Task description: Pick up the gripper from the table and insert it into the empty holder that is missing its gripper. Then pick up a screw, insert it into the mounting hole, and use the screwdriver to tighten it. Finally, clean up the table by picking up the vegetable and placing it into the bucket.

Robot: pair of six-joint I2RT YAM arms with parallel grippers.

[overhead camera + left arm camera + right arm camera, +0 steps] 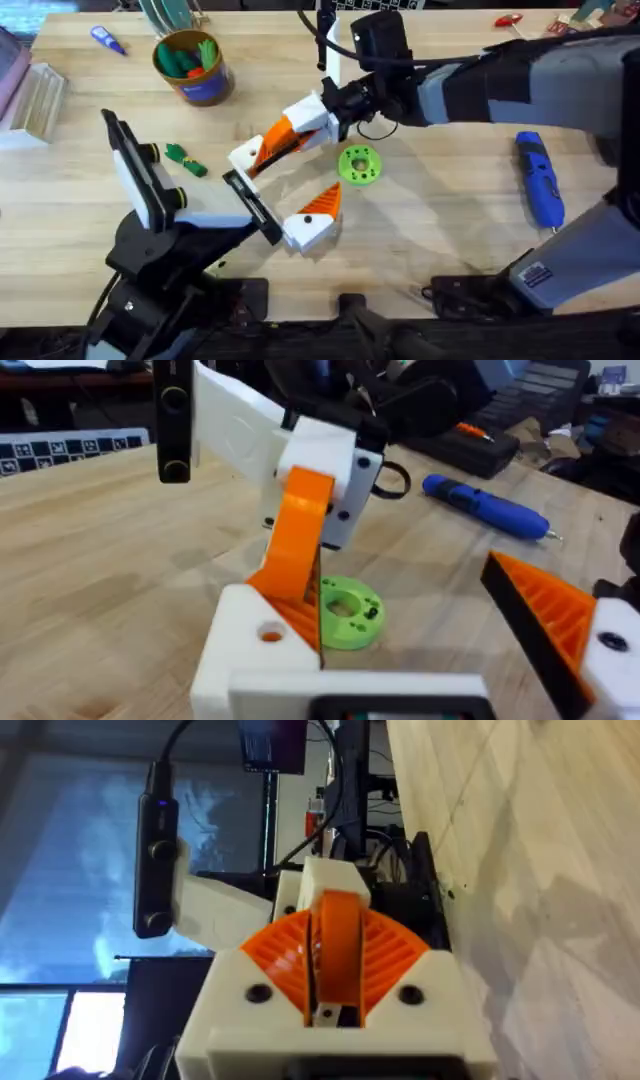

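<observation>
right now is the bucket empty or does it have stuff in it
Not empty: the bucket, upright on the table, holds green and orange toy pieces showing above its rim.

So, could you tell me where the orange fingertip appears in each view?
Overhead: the fingertip is just left of centre, up-left of the green disc.
Left wrist: mid-picture, next to the disc.
Right wrist: mid-picture, between ribbed orange pads.
Shared landmark: the white right gripper clamped on it.

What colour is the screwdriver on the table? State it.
Blue, with a thin metal bit; the screwdriver shows best in the left wrist view.
</observation>
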